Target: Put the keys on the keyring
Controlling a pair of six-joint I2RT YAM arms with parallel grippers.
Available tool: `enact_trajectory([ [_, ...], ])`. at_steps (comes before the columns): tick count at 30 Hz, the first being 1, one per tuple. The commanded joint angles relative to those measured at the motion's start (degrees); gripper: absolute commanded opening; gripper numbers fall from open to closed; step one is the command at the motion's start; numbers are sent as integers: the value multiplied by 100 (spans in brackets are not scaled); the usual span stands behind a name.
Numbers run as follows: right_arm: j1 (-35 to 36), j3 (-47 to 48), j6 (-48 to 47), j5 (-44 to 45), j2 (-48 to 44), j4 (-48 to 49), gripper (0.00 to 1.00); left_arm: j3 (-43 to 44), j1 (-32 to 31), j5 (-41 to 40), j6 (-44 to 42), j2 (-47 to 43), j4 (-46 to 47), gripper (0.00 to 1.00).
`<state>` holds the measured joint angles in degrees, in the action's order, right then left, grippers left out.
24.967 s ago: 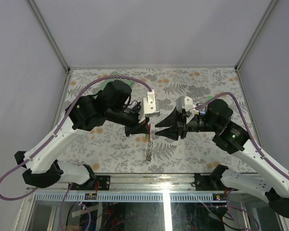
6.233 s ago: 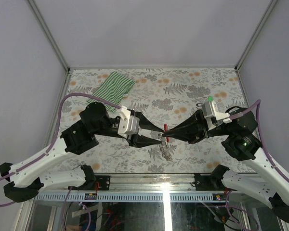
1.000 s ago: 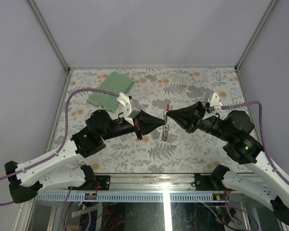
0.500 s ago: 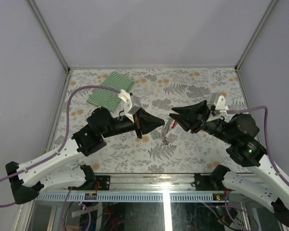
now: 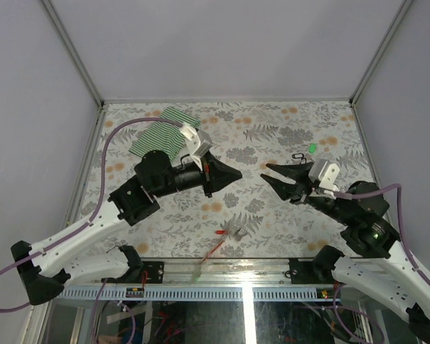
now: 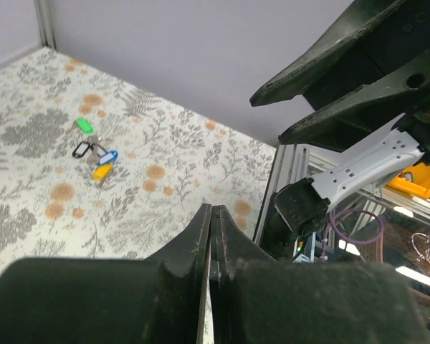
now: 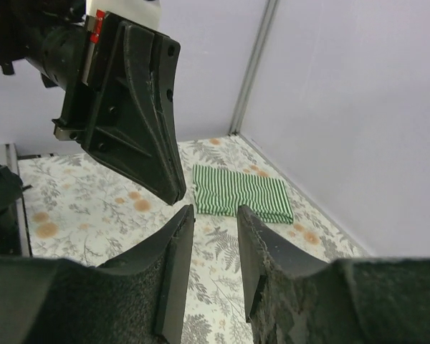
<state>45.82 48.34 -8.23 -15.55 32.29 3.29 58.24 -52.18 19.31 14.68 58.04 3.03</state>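
Keyring (image 5: 233, 233) lies low in the middle, slanting down-left, below both grippers. Left gripper (image 5: 239, 174) is closed tight, empty. Right gripper (image 5: 264, 171) is partly open, empty, just as near.

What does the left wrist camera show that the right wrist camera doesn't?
Only the left wrist view: a green-tagged key and a black clip with blue and yellow tags lying on the table, plus the right gripper with its jaws apart and nothing between them. Only the right wrist view: the green-and-white striped cloth near the wall, and the left gripper, shut. Both: the floral tabletop.
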Motion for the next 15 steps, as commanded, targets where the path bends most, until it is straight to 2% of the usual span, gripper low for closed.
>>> enact_trajectory([
  [1, 32, 40, -221, 503, 129, -59, 37, 317, 231, -144, 18, 165, -709, 0],
  [7, 32, 12, 165, 724, 410, -754, 43, 183, 504, -737, 108, 220, -1276, 1],
  [10, 29, -181, 227, 332, 469, -863, 46, 50, 693, -825, 218, 145, -1365, 17],
  [12, 31, -216, 305, 28, 557, -1006, 47, -36, 846, -835, 315, 107, -1423, 24],
  [15, 28, -66, 470, -234, 865, -1408, 54, -188, 1052, -850, 438, 30, -1491, 32],
])
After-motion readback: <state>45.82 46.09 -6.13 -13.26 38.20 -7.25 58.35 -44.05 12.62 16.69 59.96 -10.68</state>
